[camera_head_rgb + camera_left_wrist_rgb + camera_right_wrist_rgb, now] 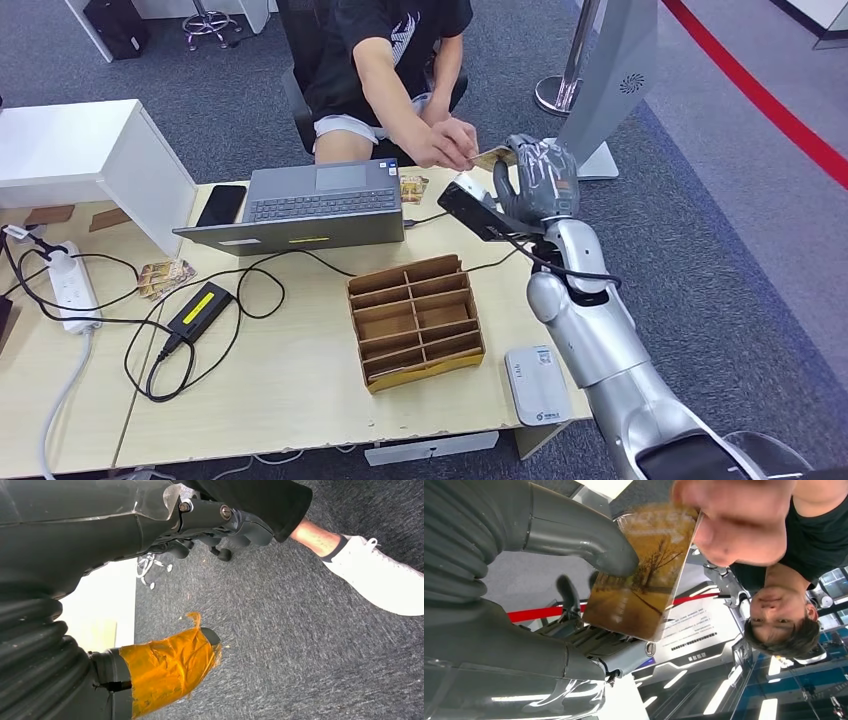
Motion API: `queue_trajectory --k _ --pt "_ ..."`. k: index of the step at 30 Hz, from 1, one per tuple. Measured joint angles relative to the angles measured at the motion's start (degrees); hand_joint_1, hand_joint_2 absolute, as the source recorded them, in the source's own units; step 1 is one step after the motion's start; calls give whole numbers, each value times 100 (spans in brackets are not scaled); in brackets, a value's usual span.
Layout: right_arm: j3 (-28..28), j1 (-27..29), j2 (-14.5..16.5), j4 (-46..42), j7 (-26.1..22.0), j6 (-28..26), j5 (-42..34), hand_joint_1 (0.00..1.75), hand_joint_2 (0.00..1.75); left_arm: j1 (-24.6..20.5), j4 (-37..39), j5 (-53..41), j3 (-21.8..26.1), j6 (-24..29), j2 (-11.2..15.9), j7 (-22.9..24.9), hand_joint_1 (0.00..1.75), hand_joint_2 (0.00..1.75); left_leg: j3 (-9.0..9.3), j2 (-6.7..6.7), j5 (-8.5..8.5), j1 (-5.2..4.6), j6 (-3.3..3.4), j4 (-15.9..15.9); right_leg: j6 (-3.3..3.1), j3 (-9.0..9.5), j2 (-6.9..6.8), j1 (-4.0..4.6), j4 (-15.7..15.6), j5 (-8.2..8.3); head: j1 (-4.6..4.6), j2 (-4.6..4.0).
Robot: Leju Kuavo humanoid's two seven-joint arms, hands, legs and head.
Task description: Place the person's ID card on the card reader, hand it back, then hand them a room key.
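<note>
One handover is under way: the person's hand (443, 143) and the robot's right hand (540, 178) both grip the glossy autumn-tree ID card (644, 575), raised past the far edge of the pale wooden bench (300, 390). Whether it is arriving or being returned cannot be told; the room key step looks undone. White card reader (537, 384) lies near the front edge, beside the brown cardboard divider box (415, 320). Left hand (170, 667) hangs over carpet, its state unreadable.

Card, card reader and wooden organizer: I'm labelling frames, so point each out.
card (644, 580), right wrist view, middle of its printed face.
card reader (537, 384), head view, its white top.
wooden organizer (372, 380), head view, its front wall.
</note>
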Motion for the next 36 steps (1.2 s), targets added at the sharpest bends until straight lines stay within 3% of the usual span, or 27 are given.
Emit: queue_trajectory --k 9,16,19,26,36 --pt "0 124 -54 -109 -173 -45 -27 175 175 -7 0 5 117 4 -3 -70 0 175 1 1 0 0 0 1 0 -4 1 0 0 0 -1 -1" --pt "8 840 -405 -1165 -386 63 -267 175 175 7 0 261 289 6 -12 -155 0 175 -3 -5 -3 0 2 1 1 -7 -2 0 -3 -3 0 -1" --pt "13 1317 -712 -1784 -457 210 -429 175 175 13 0 580 332 33 -14 -162 0 175 -6 -10 -7 0 7 1 3 -7 -6 0 -6 -4 -1 -1" --pt "-95 2849 -1750 -3094 -668 413 -745 175 175 28 -8 1554 299 93 -17 -52 0 175 -16 -21 -14 -5 18 1 8 -5 -27 0 -11 -7 0 0" --pt "-530 4447 -2897 -3998 -840 761 -1354 175 175 81 -205 2639 -257 98 -16 241 0 175 -27 -38 -16 -7 23 1 11 -4 -48 -1 -12 -9 -1 -1"
